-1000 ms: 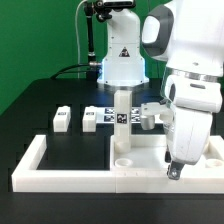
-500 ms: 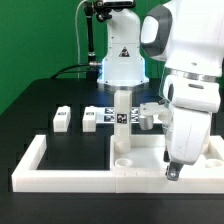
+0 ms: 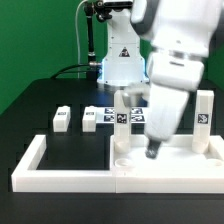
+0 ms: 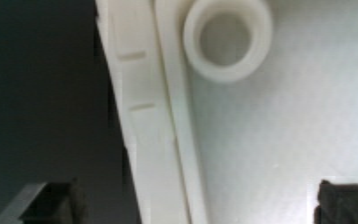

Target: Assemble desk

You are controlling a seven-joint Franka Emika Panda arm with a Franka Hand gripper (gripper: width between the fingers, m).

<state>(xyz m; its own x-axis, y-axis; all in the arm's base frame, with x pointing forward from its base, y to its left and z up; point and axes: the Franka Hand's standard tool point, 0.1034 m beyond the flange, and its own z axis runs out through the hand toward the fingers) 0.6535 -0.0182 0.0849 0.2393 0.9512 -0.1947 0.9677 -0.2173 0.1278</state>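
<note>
The white tabletop panel (image 3: pixel 186 160) lies flat inside the border rail. One white leg (image 3: pixel 204 112) with a tag stands upright at its corner on the exterior view's right. Another leg (image 3: pixel 122 112) stands upright at its far corner on the left. Two more legs (image 3: pixel 62 118) (image 3: pixel 90 119) lie loose on the black table. My gripper (image 3: pixel 152 152) hangs open and empty just above the panel's middle. In the wrist view my gripper (image 4: pixel 197 205) is over the white panel (image 4: pixel 274 130), close to a round corner hole (image 4: pixel 229 38) and the panel's edge.
The white U-shaped border rail (image 3: pixel 40 160) surrounds the panel in front and at the sides. The marker board (image 3: pixel 133 118) lies behind the panel. The arm's white base (image 3: pixel 122 62) stands at the back. A green wall is behind it.
My arm has swung from the middle of the panel's front edge toward the exterior view's left. The upright leg at the panel's right corner now stands free and in full view.
</note>
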